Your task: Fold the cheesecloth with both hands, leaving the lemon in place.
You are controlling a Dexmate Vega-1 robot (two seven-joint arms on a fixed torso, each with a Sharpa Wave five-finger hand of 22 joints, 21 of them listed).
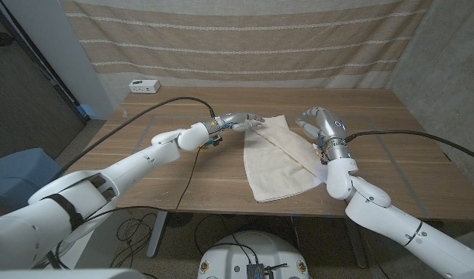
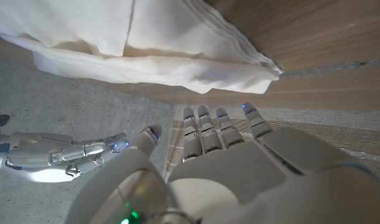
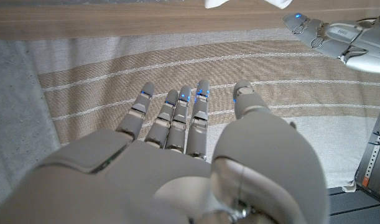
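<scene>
Looks like the cheesecloth [image 1: 277, 159] is already folded over on the table [image 1: 182, 182], no lemon visible; left hand [image 1: 243, 122] and right hand [image 1: 316, 121] hover spread, holding nothing, so next is probably another fold or backing off.

One folded cheesecloth [image 1: 277, 157] lies at the centre of one wooden tabletop [image 1: 182, 174]. Two robot hands: the left hand [image 1: 240, 122] left of centre, the right hand [image 1: 317, 122] right of centre. One small white box [image 1: 144, 86] sits upper left. One striped curtain [image 1: 244, 39] hangs across the top.

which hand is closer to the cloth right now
The left hand: its fingertips reach the cloth's far left corner. The right hand is raised beside the right edge, fingers apart.
</scene>
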